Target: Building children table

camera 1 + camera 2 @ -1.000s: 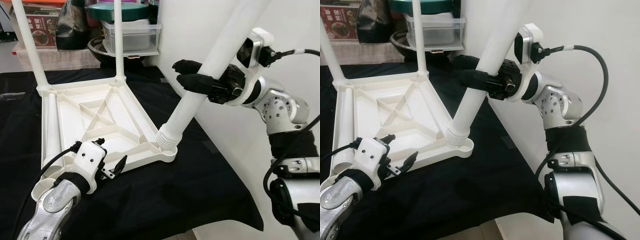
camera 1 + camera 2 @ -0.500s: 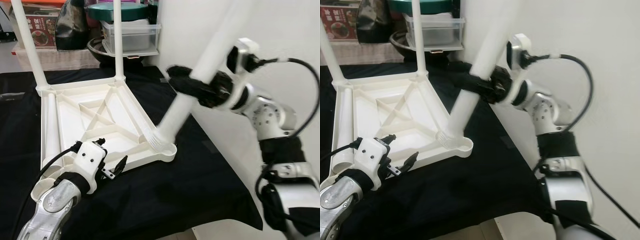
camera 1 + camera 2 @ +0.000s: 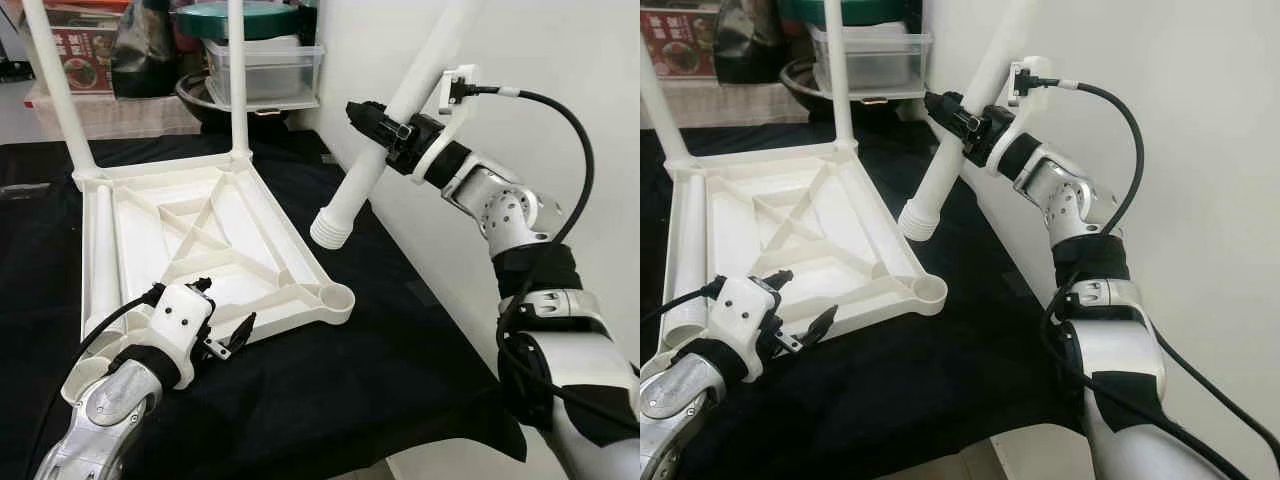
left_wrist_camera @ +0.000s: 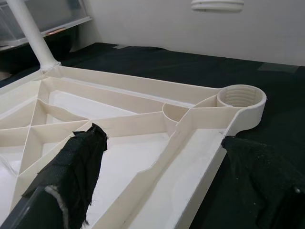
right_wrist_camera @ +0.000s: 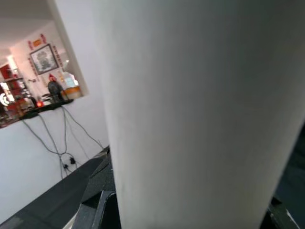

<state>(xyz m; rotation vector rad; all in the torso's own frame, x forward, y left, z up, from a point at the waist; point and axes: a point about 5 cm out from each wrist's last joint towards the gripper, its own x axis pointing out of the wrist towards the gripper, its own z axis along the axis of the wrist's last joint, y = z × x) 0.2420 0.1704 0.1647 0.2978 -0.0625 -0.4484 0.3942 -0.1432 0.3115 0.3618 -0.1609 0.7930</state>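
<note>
A white child's table top [image 3: 262, 228] lies upside down on a black cloth, with two white legs [image 3: 238, 80] standing in its far corners. A third leg [image 3: 100, 265] lies loose along its left edge. My right gripper [image 3: 385, 125] is shut on a fourth leg [image 3: 362, 180], held tilted; its threaded end [image 3: 330, 228] hangs in the air above and behind the empty near-right corner socket [image 3: 340, 297]. My left gripper [image 3: 222, 310] is open just over the top's near edge, with that socket [image 4: 240, 98] beyond its fingertips.
Behind the black cloth [image 3: 330, 400] stand a clear plastic box [image 3: 262, 70] with a green lid, a dark bowl and a dark bag. A white wall [image 3: 560, 60] rises close on the right. The cloth's front edge drops off near me.
My right gripper has lifted the leg up and back, so its threaded end has left the near-right corner socket and now hangs above the cloth. My left arm has stayed put.
</note>
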